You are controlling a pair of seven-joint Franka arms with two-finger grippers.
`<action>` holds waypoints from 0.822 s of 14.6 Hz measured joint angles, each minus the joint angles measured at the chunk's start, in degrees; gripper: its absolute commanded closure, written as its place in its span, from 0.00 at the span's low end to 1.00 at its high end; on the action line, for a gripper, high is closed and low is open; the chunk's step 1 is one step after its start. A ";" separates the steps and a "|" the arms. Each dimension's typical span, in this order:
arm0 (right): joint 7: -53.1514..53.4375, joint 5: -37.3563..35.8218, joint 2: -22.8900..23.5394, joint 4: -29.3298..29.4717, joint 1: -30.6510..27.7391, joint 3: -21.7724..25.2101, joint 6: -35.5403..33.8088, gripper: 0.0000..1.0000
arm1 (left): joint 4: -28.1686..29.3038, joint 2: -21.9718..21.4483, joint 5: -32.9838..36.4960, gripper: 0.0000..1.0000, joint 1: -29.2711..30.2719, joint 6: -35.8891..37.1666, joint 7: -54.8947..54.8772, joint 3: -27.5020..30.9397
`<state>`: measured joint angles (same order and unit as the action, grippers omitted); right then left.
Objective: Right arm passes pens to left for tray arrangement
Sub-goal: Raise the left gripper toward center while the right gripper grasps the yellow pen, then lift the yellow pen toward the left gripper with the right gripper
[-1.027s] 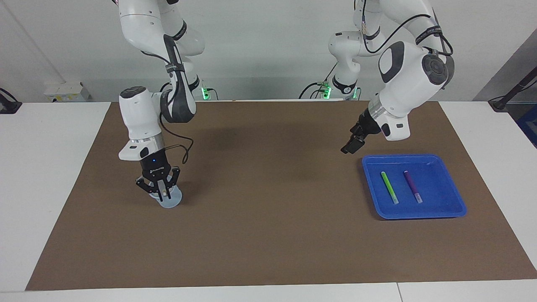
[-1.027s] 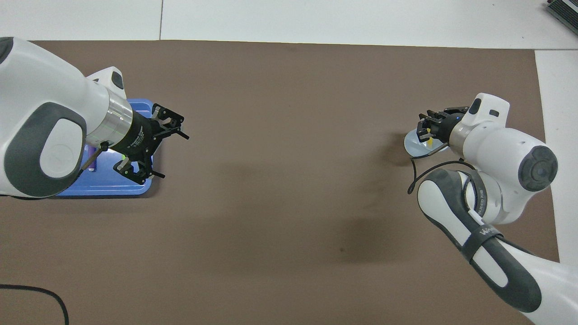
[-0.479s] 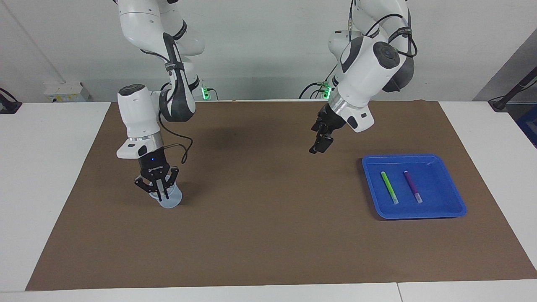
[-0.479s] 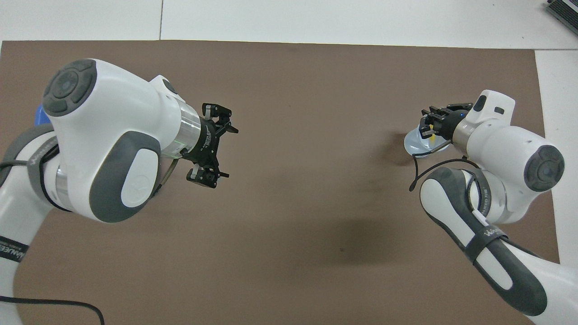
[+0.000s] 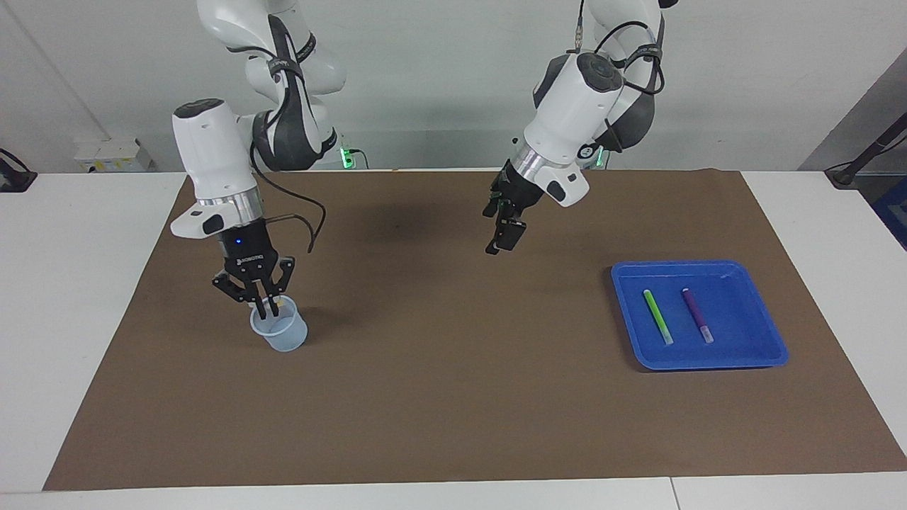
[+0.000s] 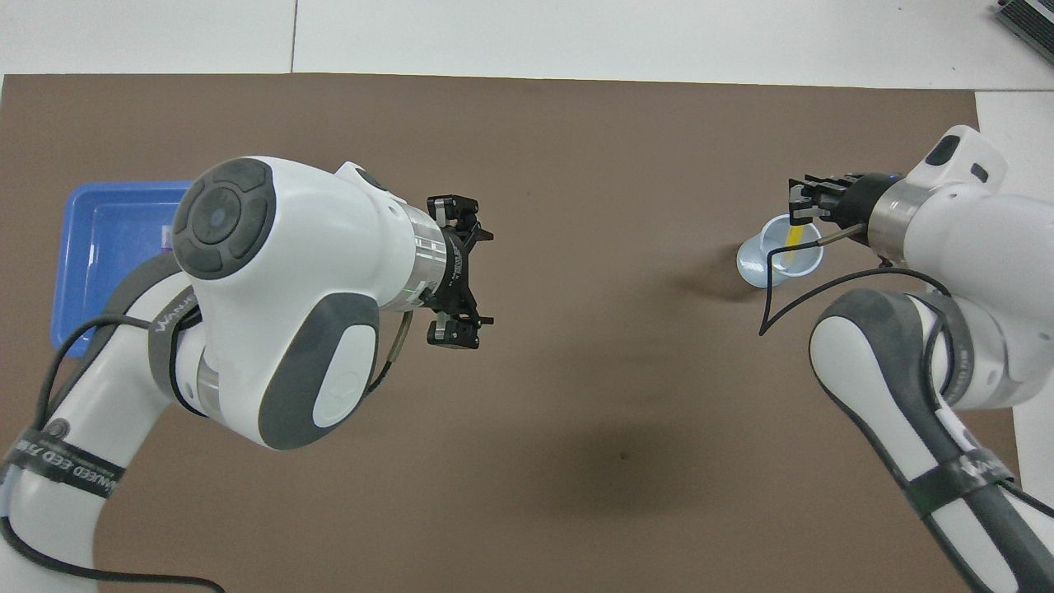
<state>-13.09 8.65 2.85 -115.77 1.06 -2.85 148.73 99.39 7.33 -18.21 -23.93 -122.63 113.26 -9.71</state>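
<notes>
Two pens already lie in our blue tray (image 5: 769,354) at the left arm's end of the table: the green pen (image 5: 657,316) and the purple pen (image 5: 697,314), side by side and apart, long axes running roughly toward and away from the robots. One pen remains, the yellow pen (image 6: 792,241), standing tilted in the translucent cup (image 5: 280,334) at the right arm's end, its upper end pinched between the closed fingertips of our right gripper (image 5: 266,309), which hangs just above the cup's rim. We judge it is being drawn up out of the cup, though its lower end looks to be inside. Our left gripper (image 5: 502,237) hangs over the bare brown mat (image 5: 453,397) near mid-table, fingers spread wide and empty, pointing down and toward the right arm's end. Everything turns on that gap: the pen hangs well apart from the waiting fingers, near upright, so we reckon the right arm must carry it toward mid-table and present its shaft across the open jaws.
</notes>
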 measured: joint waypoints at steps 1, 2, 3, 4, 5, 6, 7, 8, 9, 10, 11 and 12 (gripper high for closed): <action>3.10 0.06 -0.63 1.42 -0.05 0.07 -2.35 1.00 | 0.01 0.04 0.00 0.00 -0.92 -1.92 3.19 0.01; 6.34 0.52 -0.94 2.72 -0.12 0.15 -4.25 1.00 | 0.01 0.09 0.00 0.00 -1.56 -3.61 6.96 0.00; 9.84 2.21 -0.91 3.87 -0.21 0.21 -5.83 1.00 | -0.01 0.10 0.01 0.00 -2.03 -5.22 10.93 0.03; 13.70 4.87 -0.80 4.78 -0.27 0.26 -7.28 1.00 | -0.03 0.10 0.01 0.00 -2.34 -7.07 14.97 0.03; 17.60 7.76 -0.69 5.34 -0.34 0.28 -8.69 1.00 | -0.05 0.09 0.02 0.00 -2.60 -9.18 18.95 0.06; 21.16 10.74 -0.64 5.64 -0.47 0.29 -10.31 1.00 | -0.06 0.10 0.04 0.00 -2.78 -11.04 22.64 0.07; 24.61 14.30 -0.64 5.74 -0.56 0.32 -12.08 1.00 | -0.06 0.10 0.12 0.00 -2.97 -12.75 26.28 0.04; 28.23 17.84 -0.64 5.75 -0.63 0.34 -13.48 1.00 | -0.03 0.12 0.50 0.00 -3.27 -14.21 29.97 0.06; 32.34 20.65 -0.64 5.80 -0.62 0.29 -14.59 1.00 | 0.02 0.19 1.56 0.00 -3.65 -15.68 33.49 0.07; 36.46 22.38 -0.65 5.85 -0.52 0.13 -15.49 1.00 | 0.20 0.32 2.73 0.00 -4.14 -17.37 36.56 0.08; 40.55 23.58 -0.66 5.91 -0.08 -0.10 -16.01 1.00 | 0.70 0.43 3.56 0.00 -4.73 -19.43 38.86 0.03; 44.74 24.54 -0.67 5.97 1.07 -0.27 -16.04 1.00 | 1.35 0.52 3.75 0.00 -5.55 -21.56 40.37 0.06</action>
<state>31.65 33.19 2.18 -109.80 2.14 -3.12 132.69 100.74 7.85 -14.45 -29.48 -144.20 153.64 -9.65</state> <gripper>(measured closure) 0.833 0.000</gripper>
